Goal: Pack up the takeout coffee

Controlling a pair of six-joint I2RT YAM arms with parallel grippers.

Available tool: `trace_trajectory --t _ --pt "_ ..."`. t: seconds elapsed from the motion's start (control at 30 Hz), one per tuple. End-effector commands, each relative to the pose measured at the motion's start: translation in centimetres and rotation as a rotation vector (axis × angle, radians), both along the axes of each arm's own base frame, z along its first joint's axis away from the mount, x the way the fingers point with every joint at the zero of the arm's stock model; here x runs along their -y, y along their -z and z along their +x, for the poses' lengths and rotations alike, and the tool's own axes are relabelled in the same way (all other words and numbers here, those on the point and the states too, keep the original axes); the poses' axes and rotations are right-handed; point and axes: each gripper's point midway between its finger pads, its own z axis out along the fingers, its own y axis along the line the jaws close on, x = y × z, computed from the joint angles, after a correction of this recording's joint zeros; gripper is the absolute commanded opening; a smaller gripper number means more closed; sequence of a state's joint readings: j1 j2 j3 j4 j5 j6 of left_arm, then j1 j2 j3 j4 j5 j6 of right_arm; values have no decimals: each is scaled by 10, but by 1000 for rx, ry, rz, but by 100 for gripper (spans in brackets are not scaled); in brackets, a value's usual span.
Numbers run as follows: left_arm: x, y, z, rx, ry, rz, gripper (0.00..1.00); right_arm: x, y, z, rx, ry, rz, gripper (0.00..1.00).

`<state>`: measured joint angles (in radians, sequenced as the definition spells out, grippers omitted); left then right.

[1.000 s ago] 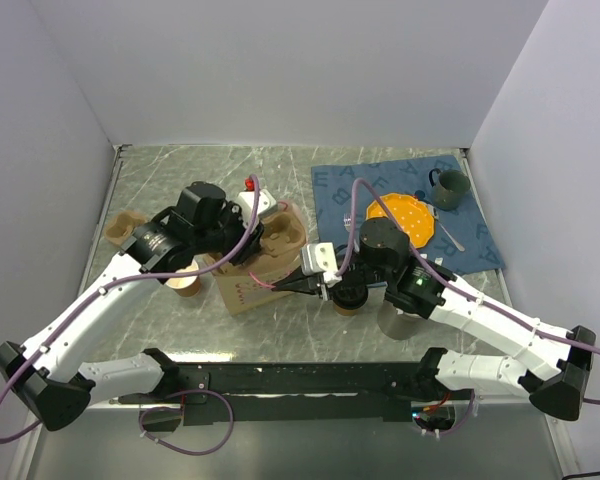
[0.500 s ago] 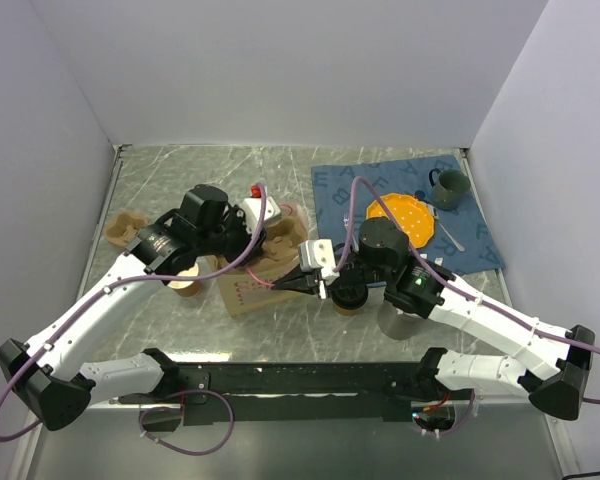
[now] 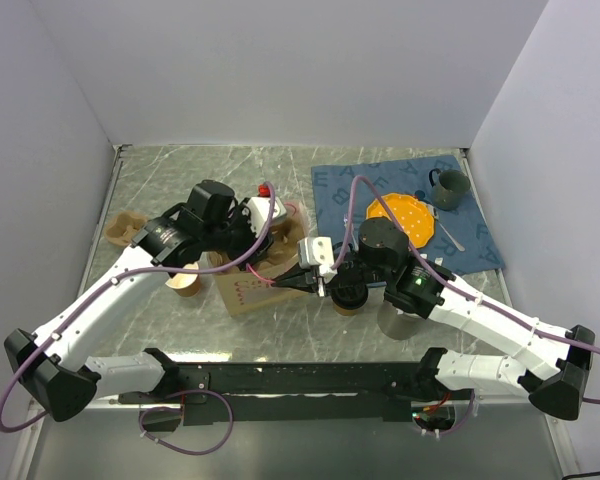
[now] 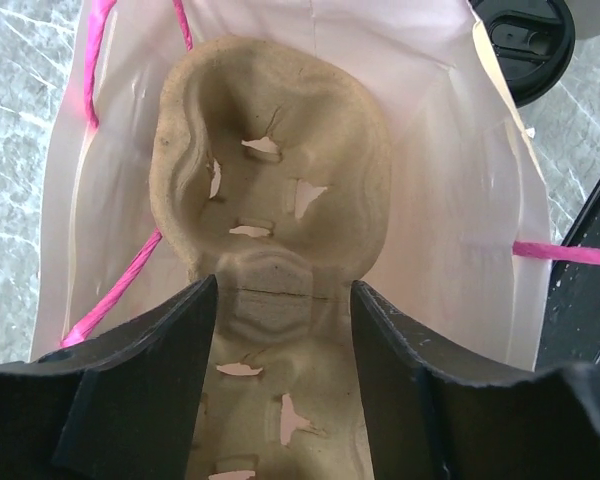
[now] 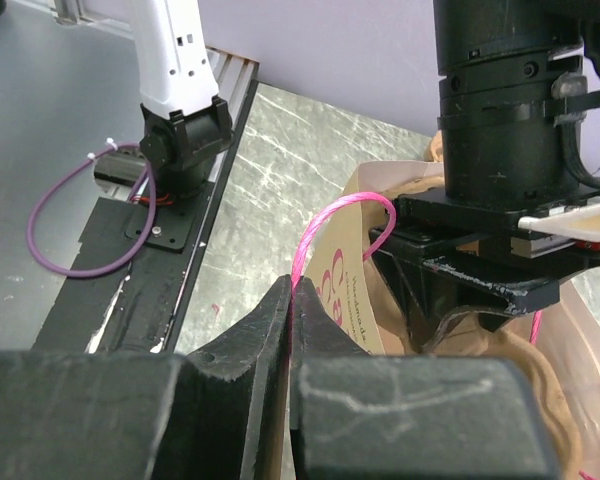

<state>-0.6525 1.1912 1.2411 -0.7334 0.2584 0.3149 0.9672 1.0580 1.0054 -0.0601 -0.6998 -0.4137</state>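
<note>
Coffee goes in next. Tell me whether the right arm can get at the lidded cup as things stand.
Probably not yet: the right gripper is shut on the pink bag handle, and the lidded cup stands close under that arm's wrist. It would have to let go first.

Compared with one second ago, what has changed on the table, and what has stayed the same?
The left gripper opened wider over the bag. Less of the carrier inside it shows from above. The jaws stand open on either side of the carrier. The right gripper stayed shut on the bag's pink handle. The coffee and the open cup did not move.
</note>
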Motion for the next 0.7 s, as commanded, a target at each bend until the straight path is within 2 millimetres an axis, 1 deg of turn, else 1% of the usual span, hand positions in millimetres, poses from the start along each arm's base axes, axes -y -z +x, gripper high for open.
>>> trace_trajectory --t 0.0,0.2,0.27,0.4,0.47,0.6,0.67 --pt "3 -20 2 50 26 -19 61 -2 -8 -1 2 1 22 5" --pt "-2 -26 2 79 19 -10 60 0 -9 0 -1 10 19 5" --pt "-3 -20 -1 65 27 -2 58 0 -9 0 -5 14 18 5" --pt "6 -12 -14 -6 73 -44 56 0 -9 1 -13 22 20 5" --pt "11 -11 -22 -32 104 -73 56 -1 -10 1 -17 21 18 5" --pt "17 -12 -31 -48 150 -108 56 -2 -11 2 -18 23 19 5" --pt "17 -9 -32 -58 152 -106 55 -3 -11 2 -22 22 19 5"
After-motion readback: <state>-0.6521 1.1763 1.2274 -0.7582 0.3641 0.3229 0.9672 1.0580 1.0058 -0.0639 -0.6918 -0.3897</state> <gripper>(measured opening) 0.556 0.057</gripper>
